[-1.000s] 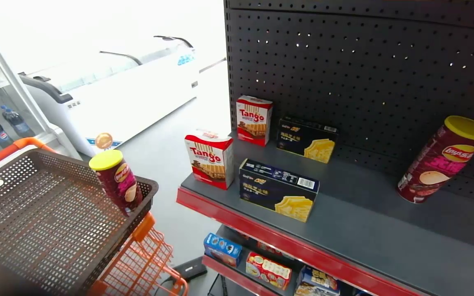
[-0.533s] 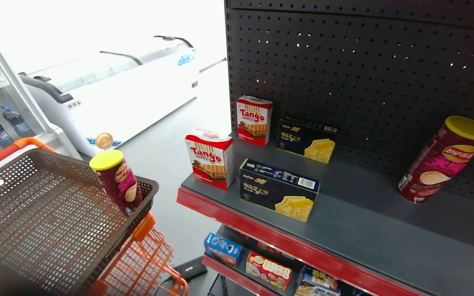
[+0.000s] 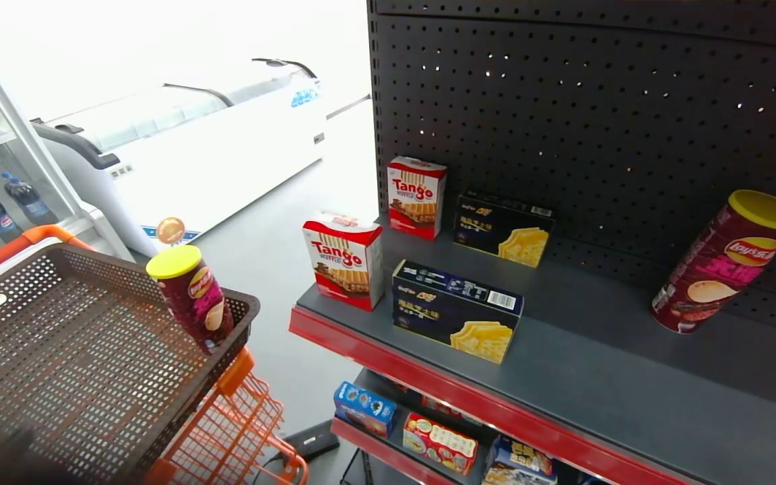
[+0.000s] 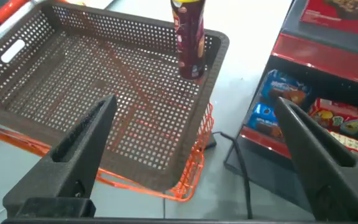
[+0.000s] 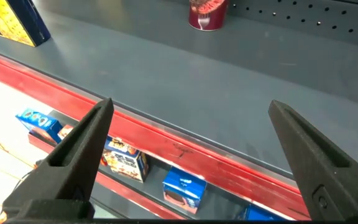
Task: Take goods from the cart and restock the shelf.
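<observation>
At eight o'clock, one chip can (image 3: pixel 189 296) is standing in the cart basket (image 3: pixel 58 350), not yet restocked; a second can (image 3: pixel 725 263) is already sitting on the shelf (image 3: pixel 597 377) at three o'clock. We are holding the left tool (image 4: pixel 194 106) and right tool (image 5: pixel 191 107) wide apart, empty.

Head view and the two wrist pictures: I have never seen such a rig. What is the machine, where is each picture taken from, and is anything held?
It is a two-armed robot on wheels, restocking a grey shelf in a shop. The wide picture comes from a camera on its head; the other two come from cameras on its wrists. The left pincer, open, faces the brown basket on the cart, where one chip can stands. The right pincer, open, faces the shelf, which carries red wafer boxes, dark boxes and another can. Nothing is held.
</observation>
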Robot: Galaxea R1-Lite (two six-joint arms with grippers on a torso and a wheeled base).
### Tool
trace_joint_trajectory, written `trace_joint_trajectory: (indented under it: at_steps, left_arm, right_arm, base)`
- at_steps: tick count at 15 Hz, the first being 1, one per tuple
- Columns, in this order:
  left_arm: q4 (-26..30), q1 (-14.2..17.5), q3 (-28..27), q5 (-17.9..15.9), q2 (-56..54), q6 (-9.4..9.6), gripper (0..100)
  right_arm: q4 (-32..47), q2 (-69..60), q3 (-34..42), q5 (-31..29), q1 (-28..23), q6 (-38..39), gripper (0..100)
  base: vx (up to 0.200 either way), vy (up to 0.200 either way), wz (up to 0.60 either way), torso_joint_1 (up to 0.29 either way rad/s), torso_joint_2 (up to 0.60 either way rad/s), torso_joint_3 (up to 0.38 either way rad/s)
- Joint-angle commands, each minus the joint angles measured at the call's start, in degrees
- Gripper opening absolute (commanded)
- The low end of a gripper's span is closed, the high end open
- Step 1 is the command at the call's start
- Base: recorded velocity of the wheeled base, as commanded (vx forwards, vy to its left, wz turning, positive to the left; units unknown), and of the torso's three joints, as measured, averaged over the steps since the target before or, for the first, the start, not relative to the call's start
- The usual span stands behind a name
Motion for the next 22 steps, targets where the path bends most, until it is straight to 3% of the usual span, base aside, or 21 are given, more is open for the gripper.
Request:
trace_joint_trajectory:
  at_steps: [1,2,4,5,6,7,9,10,11,12,13,18,22]
  left_arm:
    - [-10.54,7.64,-1.25,-7.12,22.38,0.83,100]
    - [-15.55,7.99,-0.9,-7.83,27.22,1.0,100]
    - [-15.55,7.99,-0.9,-7.83,27.22,1.0,100]
    - [-37.43,7.38,2.44,-7.83,43.92,1.88,100]
    - [-44.73,7.38,4.02,-7.83,49.28,1.88,100]
    - [-46.13,7.38,4.29,-7.83,50.24,1.88,100]
    - [-65.38,7.29,7.1,-7.74,63.43,1.97,100]
    - [-66.0,7.29,7.19,-7.74,63.78,1.97,100]
    - [-77.25,7.29,7.89,-7.74,70.99,1.88,100]
    - [-84.1,7.2,7.36,-7.74,76.17,1.88,100]
    - [-87.0,6.5,5.25,-7.74,80.13,1.53,100]
    - [-87.0,6.41,-8.9,-7.74,88.21,1.27,100]
    - [-87.0,5.18,-15.05,-7.74,92.17,0.39,100]
  right_arm:
    - [-0.06,0.05,0.0,0.01,0.07,-0.01,100]
    - [0.03,0.05,0.0,0.01,-0.01,-0.01,100]
    - [0.03,0.05,0.0,0.01,-0.01,-0.01,100]
    - [-0.06,0.05,0.0,0.01,-0.01,-0.01,100]
    - [-0.06,0.05,0.0,0.01,0.07,-0.01,100]
    - [-0.06,0.05,0.0,0.01,-0.01,-0.01,100]
    - [0.03,0.05,0.0,0.01,-0.01,-0.01,100]
    - [-0.06,0.05,0.0,0.01,-0.01,-0.01,100]
    - [0.03,0.05,0.0,0.01,-0.01,-0.01,100]
    - [-0.06,0.05,0.0,0.01,-0.01,-0.01,100]
    - [-0.06,0.05,0.0,0.01,-0.01,-0.01,100]
    - [-0.06,0.05,0.0,0.01,-0.01,-0.01,100]
    - [-0.06,0.05,0.0,0.01,-0.01,-0.01,100]
  base:
    - [0.0,0.0,0.0,0.0,0.0,0.0]
    - [0.0,0.0,0.0,0.0,0.0,0.0]
    - [0.0,0.0,0.0,0.0,0.0,0.0]
    - [0.0,0.0,0.0,0.0,0.0,0.0]
    - [0.0,0.0,0.0,0.0,0.0,0.0]
    - [0.0,0.0,0.0,0.0,0.0,0.0]
    - [0.0,0.0,0.0,0.0,0.0,0.0]
    - [0.0,0.0,0.0,0.0,0.0,0.0]
    - [0.0,0.0,0.0,0.0,0.0,0.0]
    - [0.0,0.0,0.0,0.0,0.0,0.0]
    - [0.0,0.0,0.0,0.0,0.0,0.0]
    - [0.0,0.0,0.0,0.0,0.0,0.0]
    - [0.0,0.0,0.0,0.0,0.0,0.0]
